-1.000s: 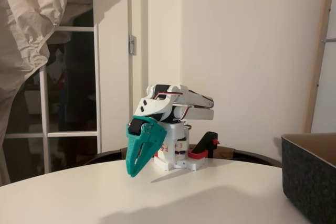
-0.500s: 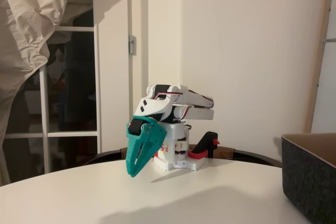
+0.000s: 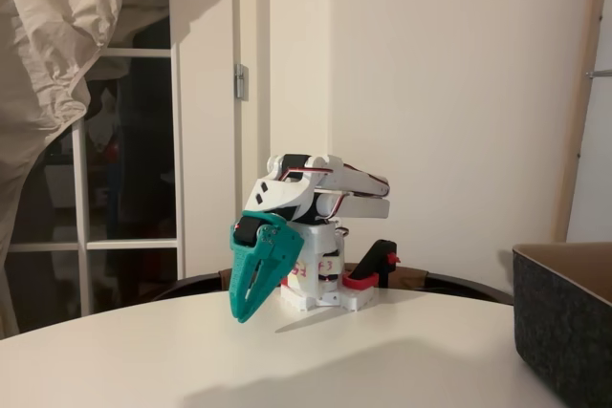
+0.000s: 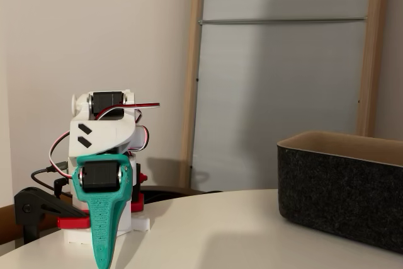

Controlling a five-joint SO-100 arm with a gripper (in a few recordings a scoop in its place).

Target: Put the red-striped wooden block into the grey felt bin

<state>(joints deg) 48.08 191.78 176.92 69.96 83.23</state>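
Gripper [image 3: 241,308] folded, pointing down — grey felt bin [image 4: 343,190] apart.

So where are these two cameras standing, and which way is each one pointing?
A fixed view: low at table height, facing the folded arm side-on; the teal gripper points down at the white table, the grey felt bin at the right edge.
Another fixed view: also low, facing the gripper nearly head-on, the bin on the right.
Both show the arm, bin, table and the red-and-black clamp at the base.
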